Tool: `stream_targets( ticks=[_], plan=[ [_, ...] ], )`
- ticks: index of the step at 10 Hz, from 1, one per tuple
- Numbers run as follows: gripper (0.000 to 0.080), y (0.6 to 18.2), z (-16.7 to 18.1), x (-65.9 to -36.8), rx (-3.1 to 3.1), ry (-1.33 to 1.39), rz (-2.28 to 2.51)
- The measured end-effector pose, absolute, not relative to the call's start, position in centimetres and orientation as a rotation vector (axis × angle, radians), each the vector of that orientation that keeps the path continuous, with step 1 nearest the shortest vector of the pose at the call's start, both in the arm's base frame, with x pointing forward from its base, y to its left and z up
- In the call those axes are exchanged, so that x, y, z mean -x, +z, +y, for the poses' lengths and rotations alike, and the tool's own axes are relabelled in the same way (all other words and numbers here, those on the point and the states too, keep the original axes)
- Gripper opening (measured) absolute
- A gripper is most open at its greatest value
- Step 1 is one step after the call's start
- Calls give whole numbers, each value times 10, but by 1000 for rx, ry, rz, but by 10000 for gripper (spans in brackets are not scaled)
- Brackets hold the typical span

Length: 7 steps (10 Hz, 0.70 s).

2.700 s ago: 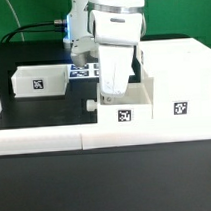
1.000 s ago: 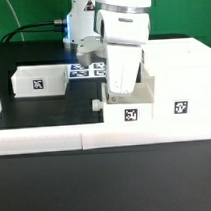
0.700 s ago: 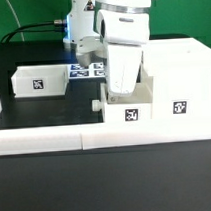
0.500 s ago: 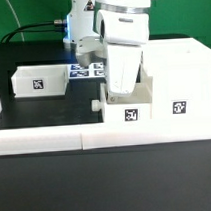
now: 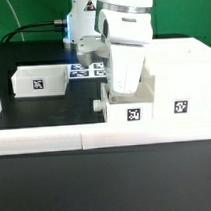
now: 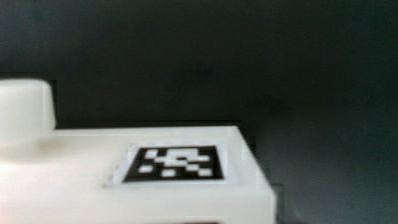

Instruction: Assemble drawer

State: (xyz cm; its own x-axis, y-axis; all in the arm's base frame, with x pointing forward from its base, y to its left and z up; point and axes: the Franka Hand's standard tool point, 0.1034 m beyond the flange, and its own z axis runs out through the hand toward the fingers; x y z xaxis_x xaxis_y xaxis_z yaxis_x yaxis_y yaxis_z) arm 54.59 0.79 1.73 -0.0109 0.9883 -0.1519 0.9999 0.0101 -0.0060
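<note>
My gripper (image 5: 121, 91) reaches down into a small white open-top tray (image 5: 134, 114), and its fingertips are hidden behind the tray's wall. It appears shut on that wall. The tray carries a square tag on its near side and a knob (image 5: 98, 105) toward the exterior view's left. It stands against the tall white housing (image 5: 180, 75) on the exterior view's right. A second tagged tray (image 5: 40, 81) sits on the exterior view's left. The wrist view shows the held tray (image 6: 107, 195) close up with its tag (image 6: 178, 164) and knob (image 6: 22, 108); no fingers show clearly.
The long low white border wall (image 5: 65, 142) runs along the front of the black table. The marker board (image 5: 87, 69) lies behind the gripper. The robot's base (image 5: 81, 25) stands at the back.
The gripper and the tray in it have slid toward the exterior view's right, up against the housing. In the last second the shift is very small.
</note>
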Motion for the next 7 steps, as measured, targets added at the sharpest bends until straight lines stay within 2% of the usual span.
stream_targets(
  ticks=[7],
  plan=[
    [42, 18, 9, -547, -2129, -165, 2159]
  ],
)
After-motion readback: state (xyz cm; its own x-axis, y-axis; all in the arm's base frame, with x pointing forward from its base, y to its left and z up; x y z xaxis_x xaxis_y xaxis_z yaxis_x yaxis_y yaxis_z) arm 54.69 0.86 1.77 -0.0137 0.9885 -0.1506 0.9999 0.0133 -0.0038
